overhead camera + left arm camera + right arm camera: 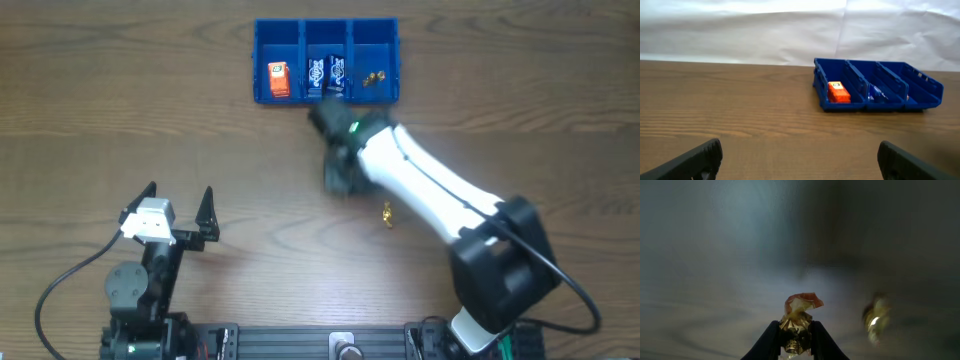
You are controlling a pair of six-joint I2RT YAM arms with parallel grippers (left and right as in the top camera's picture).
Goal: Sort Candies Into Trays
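A blue three-compartment tray (326, 94) stands at the far middle of the table. Its left bin holds an orange candy (279, 80), the middle bin blue candies (326, 74), and the right bin a small gold candy (374, 78). My right gripper (796, 341) is shut on a gold-wrapped candy (799, 311) and hangs over the table just in front of the tray (875, 102). Another gold candy (387, 213) lies on the wood beside the right arm, and it appears blurred (874, 321) in the right wrist view. My left gripper (181, 205) stands open at the near left, holding nothing.
The wooden table (120, 110) is bare on the left and between the left gripper and the tray. The right arm (430, 190) stretches diagonally from the near right toward the tray. A white backdrop (740, 30) rises behind the table's far edge.
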